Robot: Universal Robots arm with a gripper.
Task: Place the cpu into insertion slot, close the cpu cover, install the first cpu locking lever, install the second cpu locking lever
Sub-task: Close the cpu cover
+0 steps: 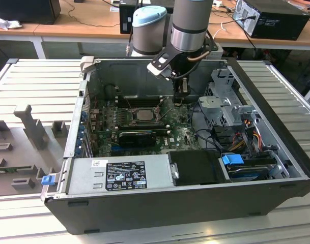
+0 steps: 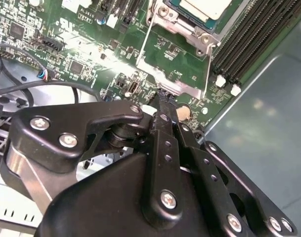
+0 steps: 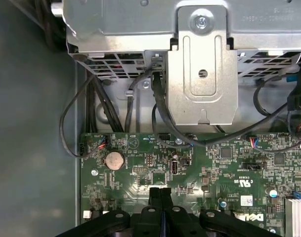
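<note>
An open computer case (image 1: 160, 203) is lying on a slatted table (image 1: 37, 81), with a grey power box (image 1: 119, 175) sitting inside it. Black cables (image 3: 103, 108) are running down to a green circuit board (image 3: 224, 168) carrying a coin battery (image 3: 114, 159).

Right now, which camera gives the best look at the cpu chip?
The exterior view: the cpu shows whole there, a grey square lying flat on the motherboard. The second wrist view catches just a part of the cpu, cut off by the frame.
</note>
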